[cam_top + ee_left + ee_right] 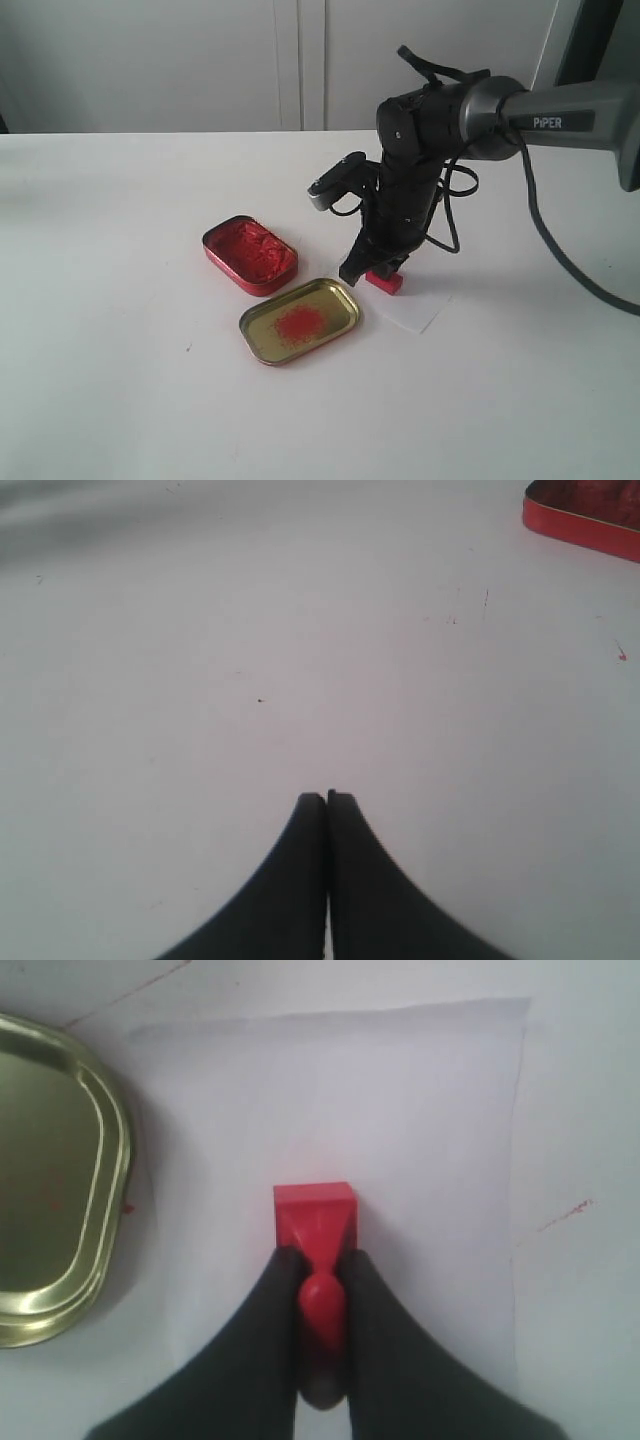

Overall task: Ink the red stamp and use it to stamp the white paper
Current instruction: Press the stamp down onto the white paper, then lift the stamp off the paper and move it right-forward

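My right gripper [380, 266] [320, 1260] is shut on the rounded handle of the red stamp [385, 281] [314, 1218]. The stamp's square base rests on or just above the white paper [415, 312] [420, 1130], near the sheet's left end in the exterior view; contact cannot be told. No imprint shows around the base. My left gripper [327, 798] is shut with nothing in it, over bare table, and does not appear in the exterior view.
A red tin of ink [250, 254] [590, 515] lies left of the paper. A gold lid [300, 320] [50, 1180] with a red smear sits in front of the tin, close to the paper's edge. All stand on the white table [120, 380].
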You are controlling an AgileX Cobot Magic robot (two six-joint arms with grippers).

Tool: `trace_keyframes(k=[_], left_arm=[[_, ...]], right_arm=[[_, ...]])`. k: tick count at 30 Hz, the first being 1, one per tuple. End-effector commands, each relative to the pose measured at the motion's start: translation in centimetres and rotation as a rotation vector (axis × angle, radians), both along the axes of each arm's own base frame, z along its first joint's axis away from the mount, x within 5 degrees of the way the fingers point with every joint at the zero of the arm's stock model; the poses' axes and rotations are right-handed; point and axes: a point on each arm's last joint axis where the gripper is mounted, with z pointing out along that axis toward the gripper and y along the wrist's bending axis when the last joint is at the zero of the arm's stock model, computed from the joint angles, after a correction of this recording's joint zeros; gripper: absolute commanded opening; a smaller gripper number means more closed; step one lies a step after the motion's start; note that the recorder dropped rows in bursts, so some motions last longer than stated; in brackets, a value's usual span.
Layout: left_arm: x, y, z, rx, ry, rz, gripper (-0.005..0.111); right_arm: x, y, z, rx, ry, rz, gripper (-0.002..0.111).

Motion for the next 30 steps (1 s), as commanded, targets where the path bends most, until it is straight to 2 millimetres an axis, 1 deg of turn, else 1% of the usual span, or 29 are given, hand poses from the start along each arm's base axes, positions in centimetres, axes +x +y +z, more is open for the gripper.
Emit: trace_keyframes(k=[1, 7, 12, 18, 24, 30], left_arm=[[0.0, 0.0, -0.1, -0.008, -0.001, 0.006, 0.0], [0.0, 0.0, -0.1, -0.008, -0.001, 0.006, 0.0], [0.0, 0.0, -0.1, -0.008, -0.001, 0.006, 0.0], [0.0, 0.0, -0.1, -0.008, -0.001, 0.006, 0.0], [0.0, 0.0, -0.1, -0.008, -0.001, 0.006, 0.0], [0.0, 0.0, -0.1, -0.008, -0.001, 0.006, 0.0]], right_arm=[[-0.6, -0.4, -2.2, -0.036, 0.073, 0.009, 0.0], [-0.6, -0.4, 0.1, -0.007, 0.024, 0.021, 0.0], [-0.7, -0.4, 1.3, 0.009, -0.003, 0.024, 0.0], [-0.6, -0.3, 2.3, 0.031, -0.042, 0.016, 0.0], [-0.6, -0.3, 4.3, 0.063, -0.102, 0.01, 0.0], [-0.7, -0.4, 4.5, 0.066, -0.102, -0.001, 0.0]])
